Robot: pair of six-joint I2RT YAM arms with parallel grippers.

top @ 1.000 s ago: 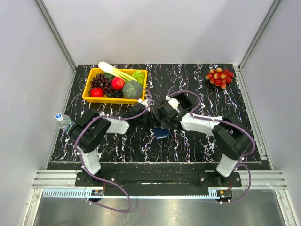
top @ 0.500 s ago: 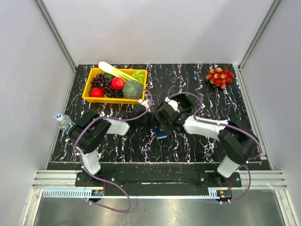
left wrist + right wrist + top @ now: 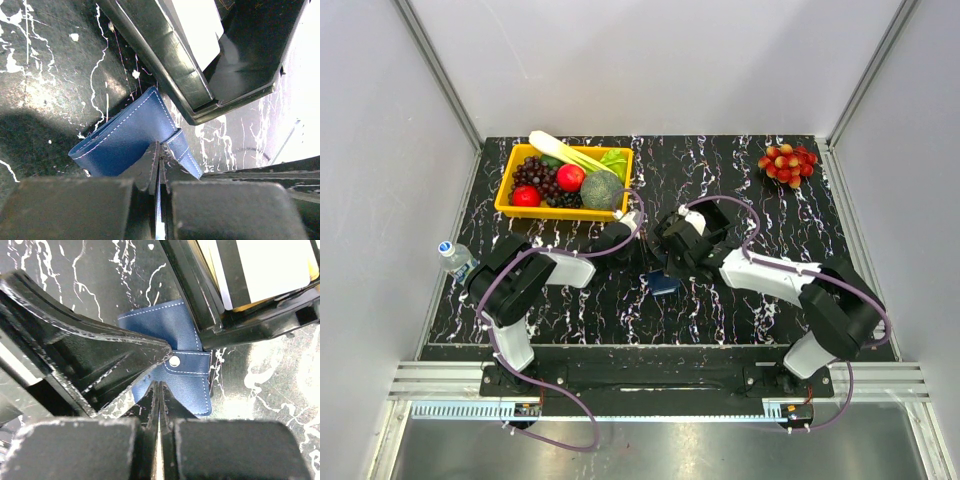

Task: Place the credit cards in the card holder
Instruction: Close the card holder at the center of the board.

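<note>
The left gripper (image 3: 159,165) and right gripper (image 3: 158,390), both fully shut, are set tip-first at the snap strap (image 3: 187,362) of the fastened card holder (image 3: 152,321), laid at 7 o'clock from the black tray (image 3: 194,290) where the credit cards (image 3: 270,270) are kept, presumably so it is unfastened first.

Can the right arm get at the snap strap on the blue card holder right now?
Probably yes: the right gripper, shut, points at the card holder, and the strap lies just past its tips, uncovered. The left gripper crowds it, though.

White-black arms (image 3: 770,276), purple cables (image 3: 481,300)
</note>
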